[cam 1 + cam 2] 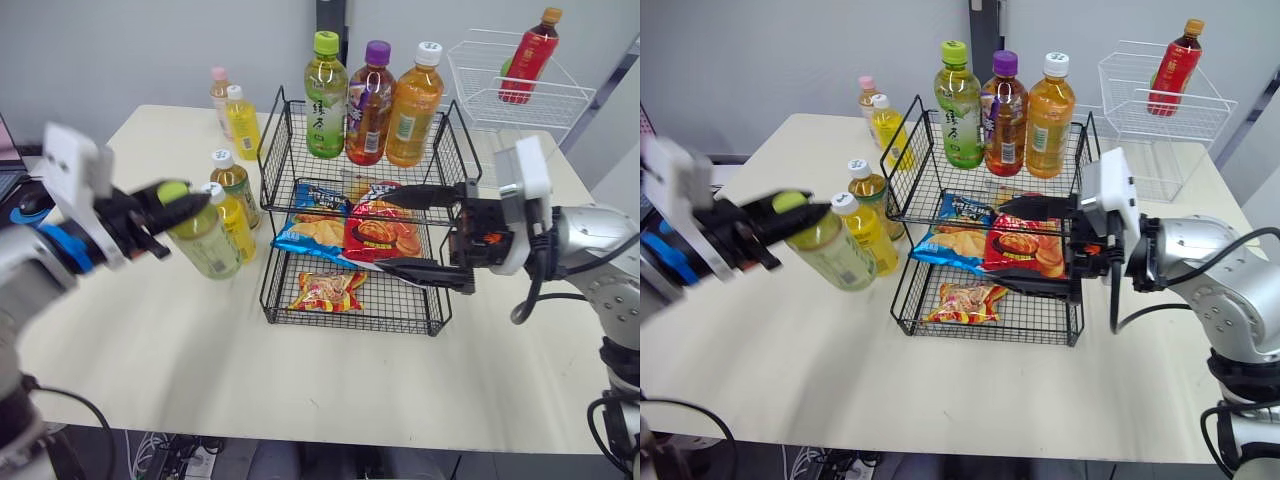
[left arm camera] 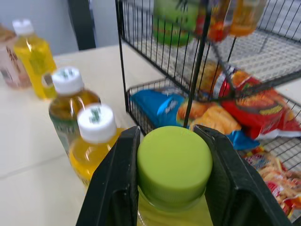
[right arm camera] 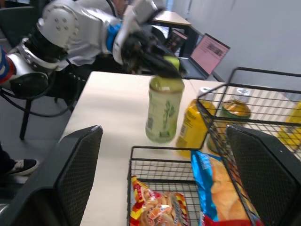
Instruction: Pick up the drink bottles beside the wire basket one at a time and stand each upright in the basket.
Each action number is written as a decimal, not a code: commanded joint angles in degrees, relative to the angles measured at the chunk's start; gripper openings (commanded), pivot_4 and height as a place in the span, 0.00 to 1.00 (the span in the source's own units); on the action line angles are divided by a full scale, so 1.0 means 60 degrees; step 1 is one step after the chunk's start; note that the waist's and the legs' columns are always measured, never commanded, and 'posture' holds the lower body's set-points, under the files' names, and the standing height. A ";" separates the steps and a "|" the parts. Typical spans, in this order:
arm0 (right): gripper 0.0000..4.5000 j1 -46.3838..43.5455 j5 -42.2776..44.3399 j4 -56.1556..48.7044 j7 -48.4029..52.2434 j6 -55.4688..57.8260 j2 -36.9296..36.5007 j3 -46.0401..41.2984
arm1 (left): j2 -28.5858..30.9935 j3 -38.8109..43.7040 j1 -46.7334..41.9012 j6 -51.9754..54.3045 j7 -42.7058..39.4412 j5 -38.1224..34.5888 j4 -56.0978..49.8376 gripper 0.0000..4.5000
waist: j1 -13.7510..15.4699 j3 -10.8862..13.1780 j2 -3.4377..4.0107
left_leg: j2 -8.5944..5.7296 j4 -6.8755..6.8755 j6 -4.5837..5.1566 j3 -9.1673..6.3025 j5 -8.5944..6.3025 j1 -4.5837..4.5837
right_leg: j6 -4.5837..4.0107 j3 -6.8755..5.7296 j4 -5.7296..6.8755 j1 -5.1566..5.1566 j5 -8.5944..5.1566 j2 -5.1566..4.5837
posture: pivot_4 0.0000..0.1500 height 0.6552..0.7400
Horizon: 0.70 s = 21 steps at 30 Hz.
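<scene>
Two fingers (image 2: 115,188) of my left pincer (image 1: 172,207) clamp the green cap (image 2: 173,162); the bottle (image 1: 207,243) below seems heavy, slick.

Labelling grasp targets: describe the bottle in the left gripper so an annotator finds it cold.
Find the black two-tier wire basket mid-table; bottles cluster off its left side. The target is the frontmost, a tilted pale-green bottle held by the left gripper, jaws shut on its cap. Its cap is lime-green; the yellow bottle and amber bottle beside it are white-capped.
</scene>
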 commanded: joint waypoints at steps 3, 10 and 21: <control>1.00 0.0587 0.0434 -0.0640 -0.0268 0.0231 -0.0473 -0.0971 | 0.1705 -0.0041 -0.2505 0.0374 -0.0646 -0.1211 0.1694 0.31 | 0.0003 0.0007 0.0007 | -0.0005 -0.0003 0.0000 0.0003 0.0000 -0.0005 | 0.0002 0.0002 -0.0009 0.0000 -0.0001 -0.0002 | 1.00 1.00; 1.00 0.1248 0.0664 -0.1051 -0.0786 0.0354 -0.0858 -0.1763 | 0.2119 -0.2604 -0.6669 0.0217 -0.1935 -0.1151 0.4123 0.31 | 0.0021 0.0015 0.0010 | -0.0008 -0.0004 -0.0001 0.0005 0.0000 -0.0010 | 0.0049 0.0001 -0.0015 -0.0004 -0.0027 -0.0001 | 1.00 1.00; 1.00 0.2337 0.1051 -0.2138 -0.2360 0.0550 -0.0949 -0.2769 | -0.1154 -0.5964 -1.0127 -0.1766 -0.4171 0.1223 0.7378 0.31 | 0.0031 0.0023 0.0021 | -0.0014 0.0000 -0.0026 0.0004 0.0016 -0.0016 | 0.0051 0.0003 -0.0007 -0.0010 -0.0029 0.0002 | 1.00 1.00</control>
